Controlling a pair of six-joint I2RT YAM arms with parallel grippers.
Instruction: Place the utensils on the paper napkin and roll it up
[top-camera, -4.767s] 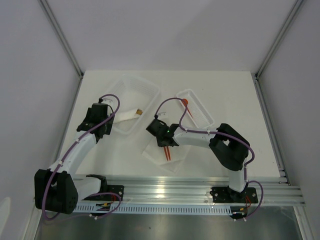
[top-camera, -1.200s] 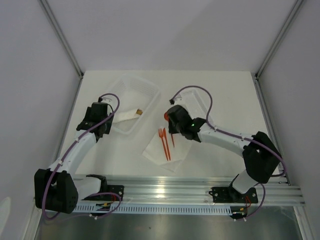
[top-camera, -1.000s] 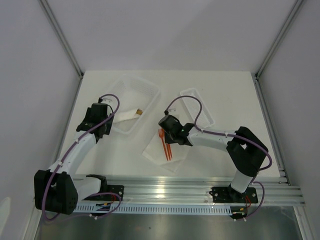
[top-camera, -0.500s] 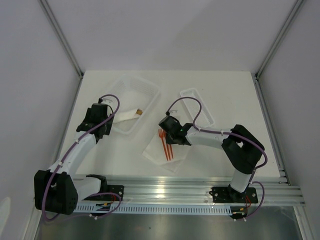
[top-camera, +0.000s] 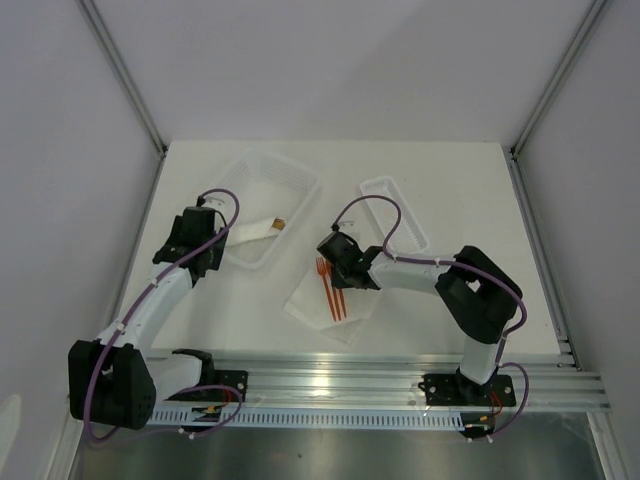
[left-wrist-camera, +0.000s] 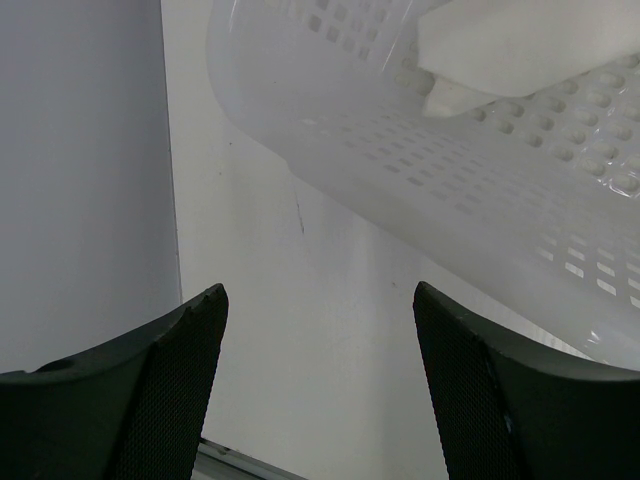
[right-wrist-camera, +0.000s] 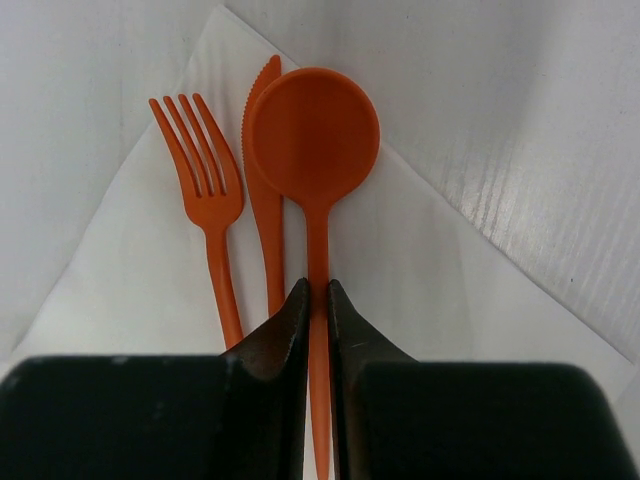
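My right gripper (right-wrist-camera: 318, 300) pinches the handle of a thin orange-red plastic spoon (right-wrist-camera: 314, 135), beside the matching knife (right-wrist-camera: 266, 200) and fork (right-wrist-camera: 205, 190) on the white paper napkin (right-wrist-camera: 420, 270), mid-frame; my left gripper (left-wrist-camera: 318, 295) gapes near a white perforated plastic basket (left-wrist-camera: 480, 170).

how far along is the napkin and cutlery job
Done: the fork and knife lie side by side on the napkin. In hand: the right fingers pinch the handle of the spoon, whose bowl overlaps the knife's edge. Left: release the spoon, then roll the napkin, which lies flat and unrolled. The left fingers hang open by the basket, holding nothing.
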